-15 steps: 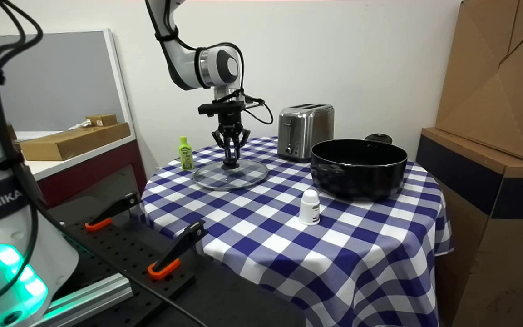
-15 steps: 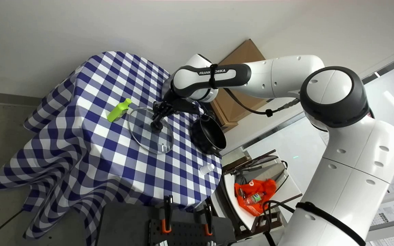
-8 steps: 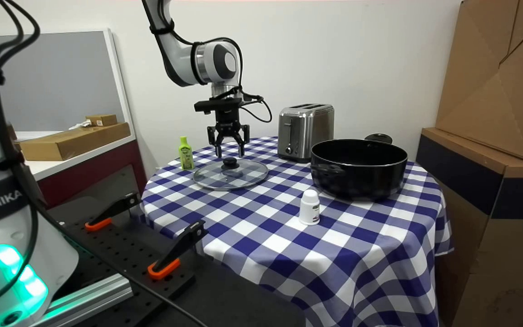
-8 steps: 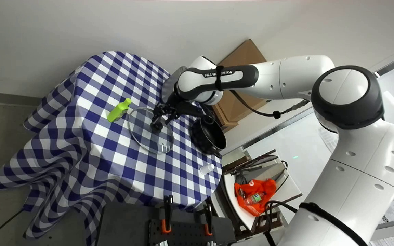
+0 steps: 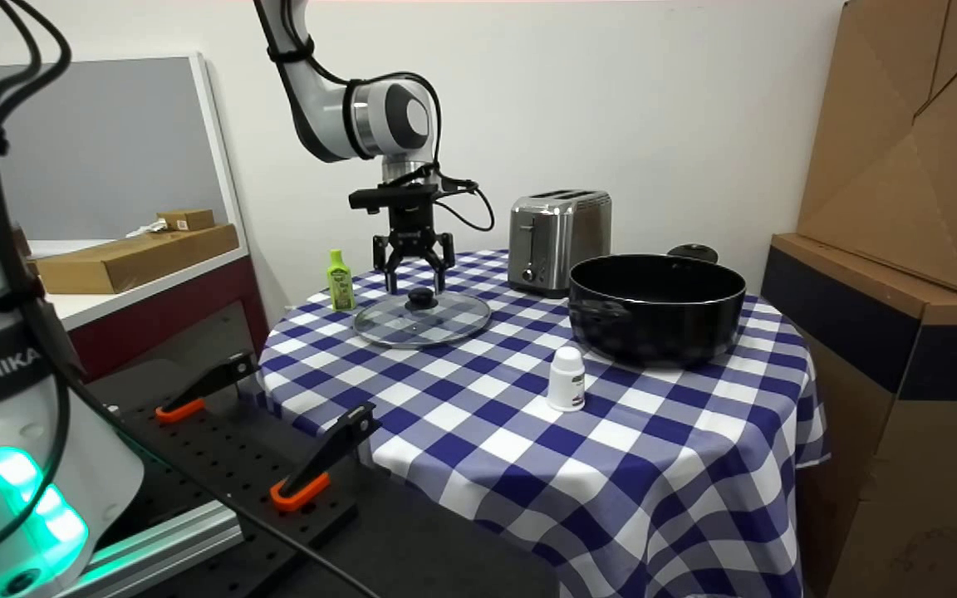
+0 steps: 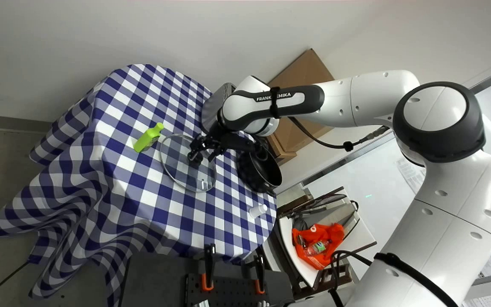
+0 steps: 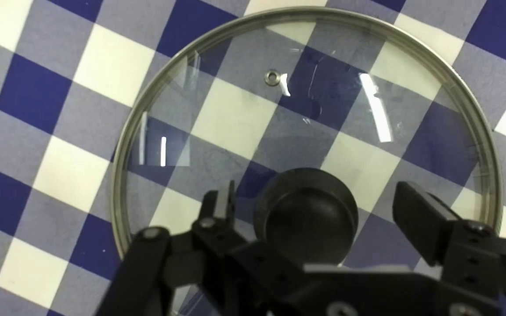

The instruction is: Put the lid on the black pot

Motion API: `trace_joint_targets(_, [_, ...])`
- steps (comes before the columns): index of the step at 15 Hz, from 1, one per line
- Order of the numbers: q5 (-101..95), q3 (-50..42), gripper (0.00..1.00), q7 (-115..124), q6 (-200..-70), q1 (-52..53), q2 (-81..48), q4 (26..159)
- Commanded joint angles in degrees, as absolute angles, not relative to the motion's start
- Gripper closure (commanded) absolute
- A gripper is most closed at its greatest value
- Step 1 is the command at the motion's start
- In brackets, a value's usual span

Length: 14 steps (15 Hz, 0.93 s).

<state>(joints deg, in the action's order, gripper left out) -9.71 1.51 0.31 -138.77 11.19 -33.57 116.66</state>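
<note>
The lid (image 7: 253,127), clear glass with a thin metal rim, lies flat on the checkered tablecloth. Its dark knob (image 7: 306,224) shows between the spread fingers in the wrist view, with a gap on either side. My gripper (image 5: 415,289) stands open, pointing down over the lid, its fingertips near the knob's height; their exact level is hard to judge. In an exterior view the gripper (image 6: 203,149) partly covers the knob. The black pot (image 5: 660,324) stands uncovered on the same table, to the right of the lid; it also appears in an exterior view (image 6: 245,172).
A steel toaster (image 5: 557,241) stands behind, between lid and pot. A white bottle (image 5: 566,378) is in front of the pot. Close to the lid's rim stands a green bottle (image 6: 147,138). Large cardboard boxes (image 5: 902,149) rise beyond the pot.
The jaws, together at the knob one second ago, have spread apart. The gripper rose a little while shifting slightly left in an exterior view. Lid and pot have not moved.
</note>
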Motion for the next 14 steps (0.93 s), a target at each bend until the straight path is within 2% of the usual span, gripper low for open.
trace_joint_targets(1, [-11.4, 1.4, 0.4, 1.0, -141.5, 11.1, -33.7, 117.4])
trace_joint_targets(6, [-12.7, 1.0, 0.76, 1.0, -144.2, 11.3, -33.7, 117.8])
trace_joint_targets(14, [-12.2, 1.8, 0.76, 0.3, -146.7, 10.7, -30.3, 120.6])
